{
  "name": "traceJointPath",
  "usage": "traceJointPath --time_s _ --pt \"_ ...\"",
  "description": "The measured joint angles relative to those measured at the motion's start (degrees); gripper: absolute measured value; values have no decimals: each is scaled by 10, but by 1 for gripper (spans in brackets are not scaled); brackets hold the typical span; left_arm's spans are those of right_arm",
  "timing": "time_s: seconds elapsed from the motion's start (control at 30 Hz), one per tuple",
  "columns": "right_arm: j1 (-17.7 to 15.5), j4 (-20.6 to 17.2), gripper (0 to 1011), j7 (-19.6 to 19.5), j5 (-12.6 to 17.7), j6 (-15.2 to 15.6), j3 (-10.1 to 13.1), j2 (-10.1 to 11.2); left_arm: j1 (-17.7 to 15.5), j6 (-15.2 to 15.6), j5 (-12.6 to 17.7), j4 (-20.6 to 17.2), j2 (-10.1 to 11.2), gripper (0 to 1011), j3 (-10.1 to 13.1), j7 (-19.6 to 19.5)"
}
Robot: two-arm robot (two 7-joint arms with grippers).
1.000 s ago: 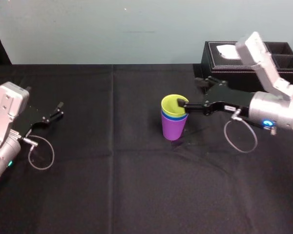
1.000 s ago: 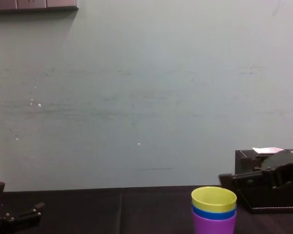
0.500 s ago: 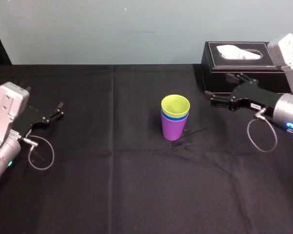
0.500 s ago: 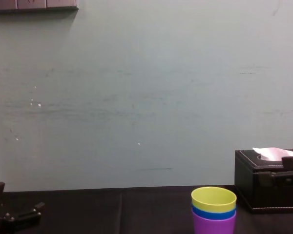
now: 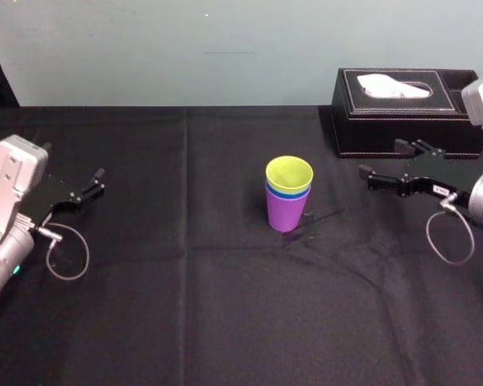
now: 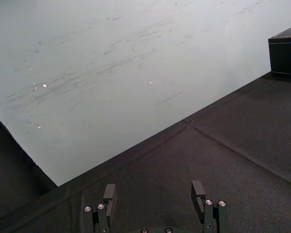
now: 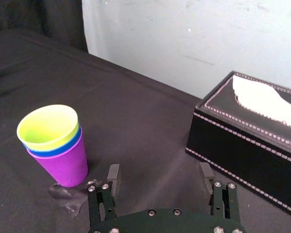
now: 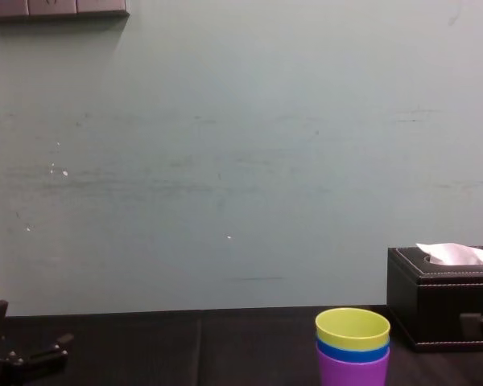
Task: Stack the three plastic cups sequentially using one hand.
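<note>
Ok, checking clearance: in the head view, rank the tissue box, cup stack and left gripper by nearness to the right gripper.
1. Tissue box, just behind the right gripper.
2. Cup stack, mid-table, toward its left.
3. Left gripper, far left side.

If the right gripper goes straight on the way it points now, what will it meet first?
Likely nothing close. The open right gripper aims between the cup stack and the tissue box, over bare tablecloth toward the wall. Depth is unclear; the stack seems just off its line.
</note>
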Motion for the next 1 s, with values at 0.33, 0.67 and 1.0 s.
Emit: traceJointPath --time_s 0.33,0.67,1.0 --pt "-1 7 1003 7 3 1 2 -1 0 0 0 0 0 1012 0 0" --pt "0 5 1003 6 3 1 1 -1 0 0 0 0 0 1011 0 0" --pt "0 4 1003 6 2 1 0 -1 0 0 0 0 0 1011 0 0"
